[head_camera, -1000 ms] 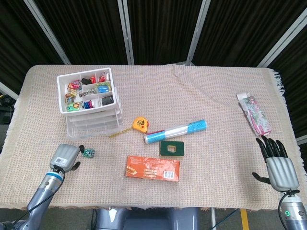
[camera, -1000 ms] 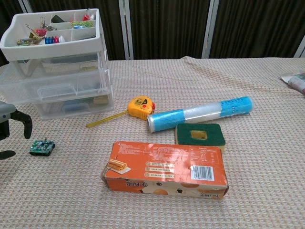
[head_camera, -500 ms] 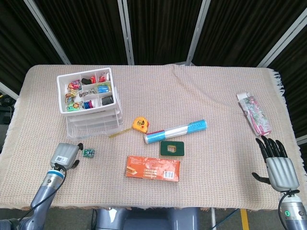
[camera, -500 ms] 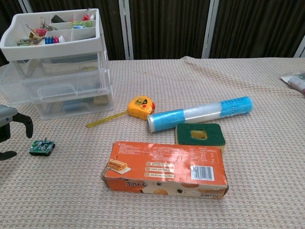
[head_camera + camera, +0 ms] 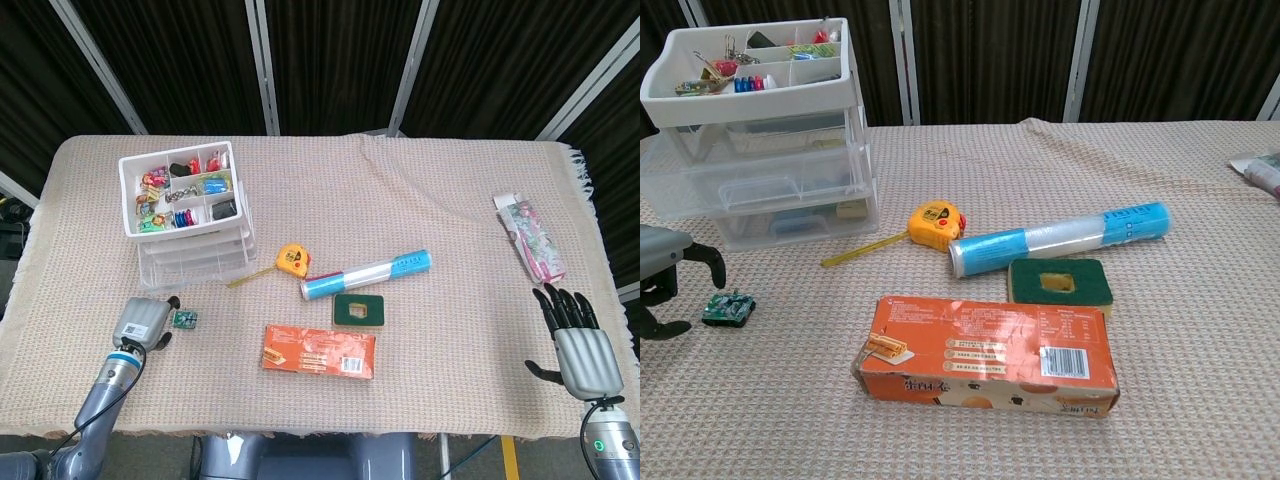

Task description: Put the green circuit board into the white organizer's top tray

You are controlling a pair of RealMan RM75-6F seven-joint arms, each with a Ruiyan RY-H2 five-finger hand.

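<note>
The green circuit board (image 5: pixel 728 308) is lying flat on the bench (image 5: pixel 450 200) before the white organizer (image 5: pixel 186 212), long axis roughly left-right. Left hand (image 5: pixel 141 322), fingers apart and empty, is being held just beside the board; right hand (image 5: pixel 578 346) is spread, empty.

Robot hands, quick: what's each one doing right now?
Left robot hand: open, empty, beside the circuit board.
Right robot hand: open, empty.

Orange box (image 5: pixel 986 356) near green sponge (image 5: pixel 1059 282)
</note>
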